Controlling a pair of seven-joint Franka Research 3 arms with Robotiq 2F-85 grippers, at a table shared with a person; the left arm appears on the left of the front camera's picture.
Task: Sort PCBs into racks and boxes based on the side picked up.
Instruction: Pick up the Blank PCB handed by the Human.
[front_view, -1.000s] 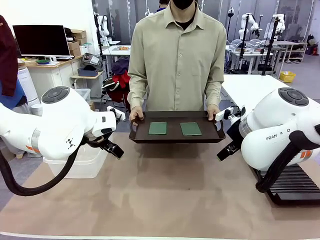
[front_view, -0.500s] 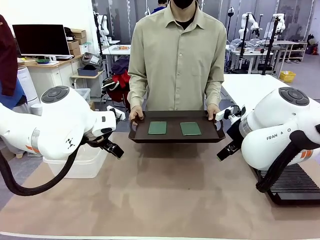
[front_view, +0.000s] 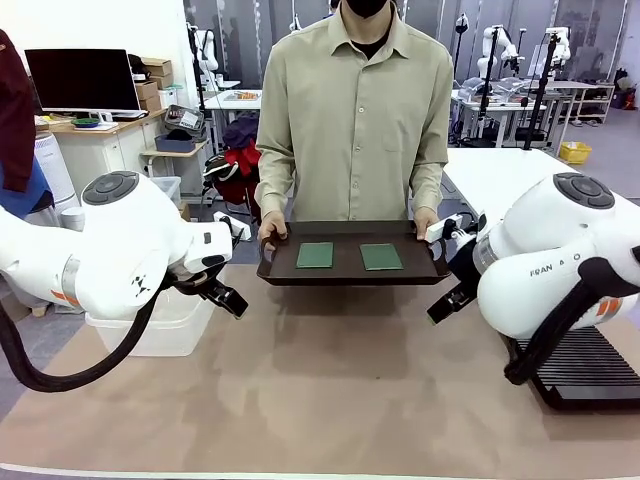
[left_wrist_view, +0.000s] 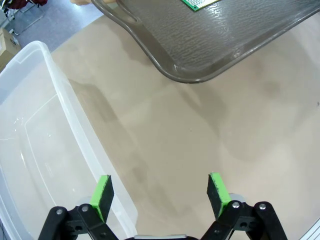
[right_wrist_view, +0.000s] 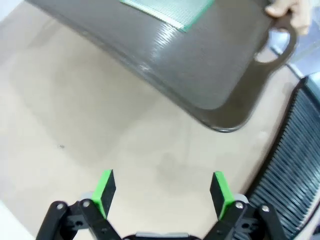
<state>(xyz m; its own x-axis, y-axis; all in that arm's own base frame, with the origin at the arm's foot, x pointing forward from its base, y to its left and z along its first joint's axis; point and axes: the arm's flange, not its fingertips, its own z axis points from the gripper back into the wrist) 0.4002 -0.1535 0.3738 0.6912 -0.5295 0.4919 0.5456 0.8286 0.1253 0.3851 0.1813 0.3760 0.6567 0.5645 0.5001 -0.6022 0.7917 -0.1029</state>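
**Pickup pending, nothing grasped yet**

Front view: a person is holding a dark brown tray (front_view: 350, 276) by its two handles, above the far side of the desk (front_view: 320, 400). Two green boards are lying flat on it, side by side. The left PCB (front_view: 314, 255) is sitting toward 9 o'clock and the right PCB (front_view: 381, 257) toward 3 o'clock. The left end effector (front_view: 236, 268) is hanging just off the tray's 9 o'clock end. The right end effector (front_view: 440, 272) is hanging off its 3 o'clock end. Each arm is therefore nearer the board on its own side. The clear box (front_view: 150, 335) is sitting under the left arm, and the black rack (front_view: 590, 370) is lying beneath the right arm.

Left wrist view: the green pads (left_wrist_view: 103, 190) are standing wide apart with nothing between them. The tray is lying ahead at 12 to 1 o'clock, with a board's corner showing at the top edge. The box is lying at 9 o'clock.

Right wrist view: these pads (right_wrist_view: 106, 187) are also standing wide apart and gripping nothing. The tray is tilting across 12 o'clock, with a board at the top edge. The rack is lying at 4 o'clock. Neither view is showing a board's long axis clearly.
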